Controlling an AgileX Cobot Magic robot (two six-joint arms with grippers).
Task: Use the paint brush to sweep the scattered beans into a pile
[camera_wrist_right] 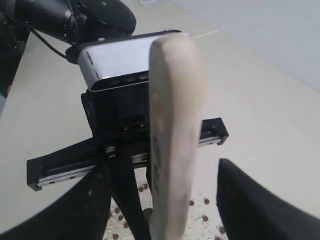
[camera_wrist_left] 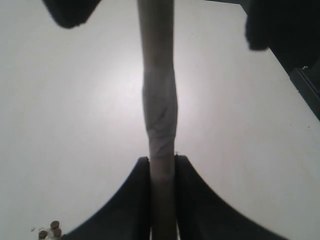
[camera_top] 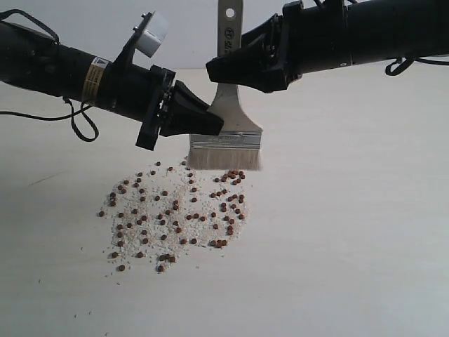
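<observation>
Exterior, brush: the paint brush (camera_top: 226, 137) stands upright with the bristles (camera_top: 224, 160) down, tips right at the upper edge of the bean patch as seen here. Can't tell if they actually press on the table (camera_top: 351, 246).
Exterior, beans: the beans (camera_top: 175, 210) lie in a loose roundish scatter with whitish crumbs mixed in, nowhere near a pile.
Exterior, left arm: the left gripper (camera_top: 214, 121) comes in from the left, with its tips on the brush just above the ferrule.
Exterior, right arm: the right gripper (camera_top: 223, 71) sits higher up, at the handle (camera_top: 229, 28).
Left wrist, grip: both fingers (camera_wrist_left: 135, 200) are pressed onto the brush, which is seen edge-on, so it's pinching it. A few beans (camera_wrist_left: 50, 231) show at the frame edge.
Right wrist, grip: the jaws are spread with the handle (camera_wrist_right: 172, 125) between them and a clear gap on at least one side, so not clamped.
Right wrist, beans: some beans (camera_wrist_right: 202, 210) show on the table past the handle.
</observation>
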